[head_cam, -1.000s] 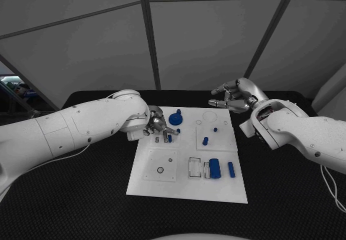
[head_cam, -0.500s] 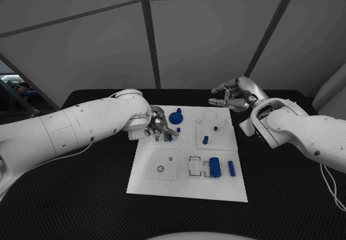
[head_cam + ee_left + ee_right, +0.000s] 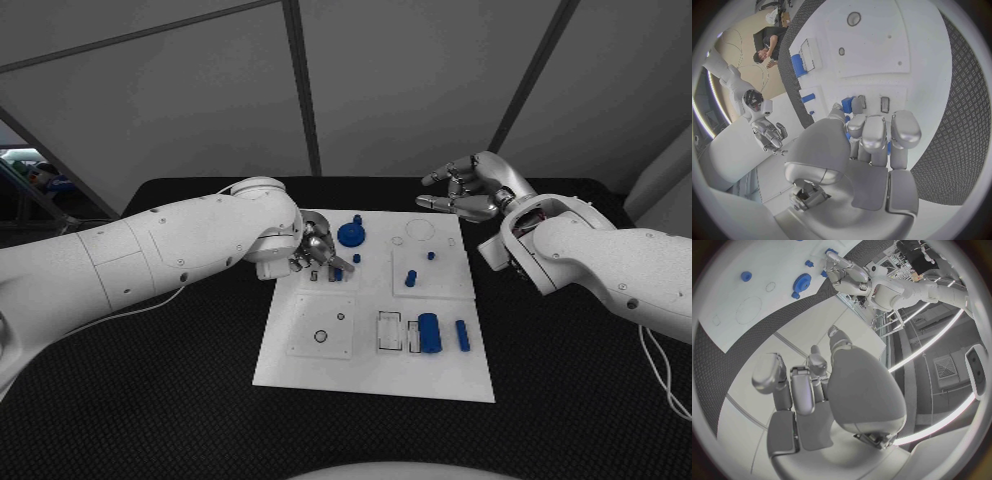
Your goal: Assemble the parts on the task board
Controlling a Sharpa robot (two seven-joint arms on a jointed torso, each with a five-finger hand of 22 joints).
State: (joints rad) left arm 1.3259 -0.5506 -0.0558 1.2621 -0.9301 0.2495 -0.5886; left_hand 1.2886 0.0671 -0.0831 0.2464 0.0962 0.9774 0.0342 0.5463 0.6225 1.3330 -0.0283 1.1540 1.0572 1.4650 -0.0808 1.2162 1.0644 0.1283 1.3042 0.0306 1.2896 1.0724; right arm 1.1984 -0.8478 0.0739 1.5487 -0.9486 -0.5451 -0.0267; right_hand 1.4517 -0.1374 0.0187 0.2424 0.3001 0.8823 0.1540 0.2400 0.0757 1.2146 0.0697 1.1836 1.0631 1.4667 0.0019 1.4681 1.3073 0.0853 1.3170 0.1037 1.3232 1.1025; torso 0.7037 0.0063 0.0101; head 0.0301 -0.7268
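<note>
Your left hand [image 3: 315,250] has its fingers curled down over a small blue piece [image 3: 338,272] at the white board's [image 3: 375,375] far-left corner; can't tell if it's gripped. Keep it upright and press gently. Right hand [image 3: 469,190] hovers empty, fingers apart, beyond the board.

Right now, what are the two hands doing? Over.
Left hand hovering above the board, fingers over a blue part. Right hand raised past the far edge, holding nothing. Nothing in the way.

Parts [image 3: 428,334] on task board [image 3: 372,375] (mid-table)
</note>
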